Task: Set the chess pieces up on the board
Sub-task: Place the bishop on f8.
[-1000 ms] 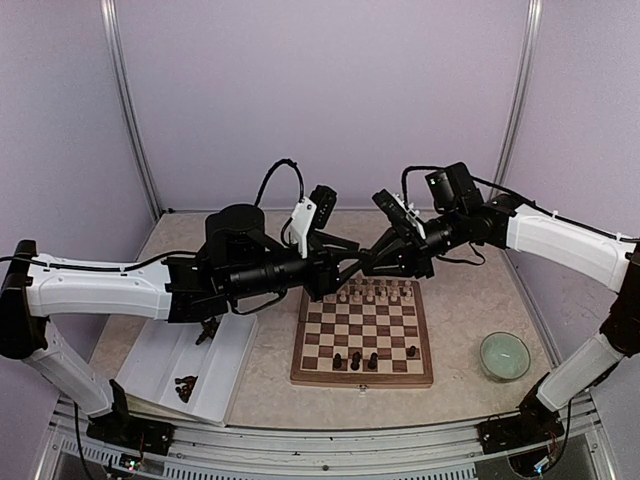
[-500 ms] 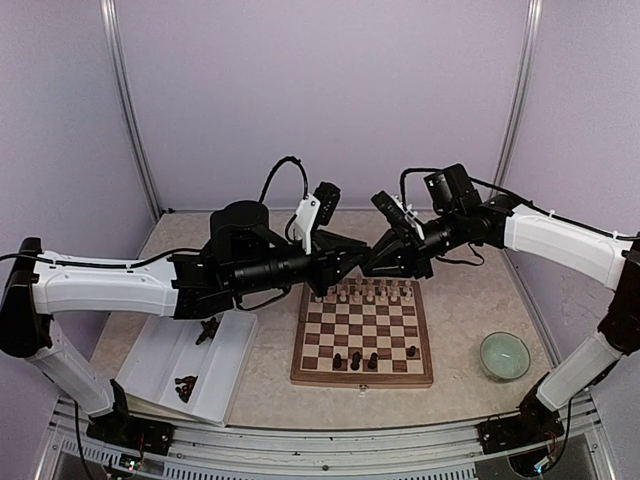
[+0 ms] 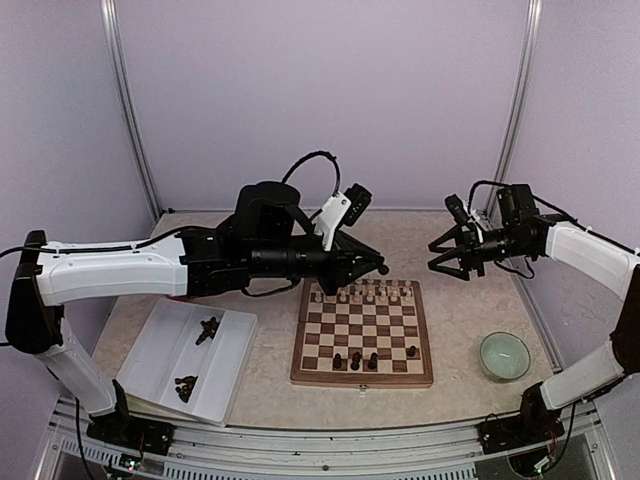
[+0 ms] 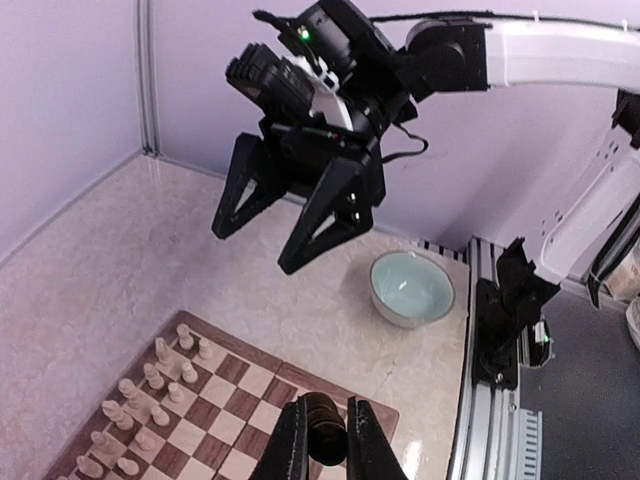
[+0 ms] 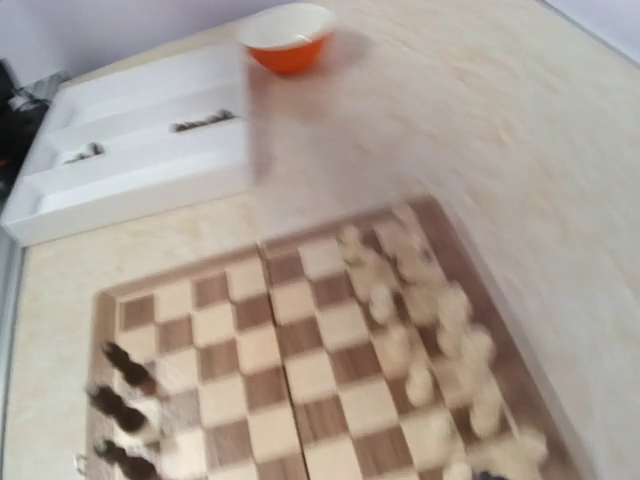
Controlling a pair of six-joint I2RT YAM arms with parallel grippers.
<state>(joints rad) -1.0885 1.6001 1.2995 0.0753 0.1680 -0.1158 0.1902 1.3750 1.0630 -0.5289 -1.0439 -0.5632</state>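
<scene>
My left gripper (image 3: 377, 268) hangs above the board's far edge, shut on a dark chess piece (image 4: 322, 440) that sits between its fingers (image 4: 298, 445). The wooden board (image 3: 362, 381) lies at the table's middle, with cream figures (image 3: 365, 293) along its far rows and several dark chess pieces (image 3: 355, 361) near its front edge. My right gripper (image 3: 446, 256) floats right of the board's far corner; it is open and holds nothing. In the left wrist view it (image 4: 256, 248) faces my left one, jaws spread. The right wrist view is blurred and shows the board (image 5: 300, 340), not its own fingers.
A white divided tray (image 3: 165, 355) at the front left holds more dark pieces (image 3: 208, 328). A pale green bowl (image 3: 504, 355) stands right of the board. An orange bowl (image 5: 288, 38) sits beyond the tray in the right wrist view.
The two grippers met tip to tip above the board's far edge. Since then the right one has opened and drawn back to the right. The left one has shut on the dark piece and shifted right.
</scene>
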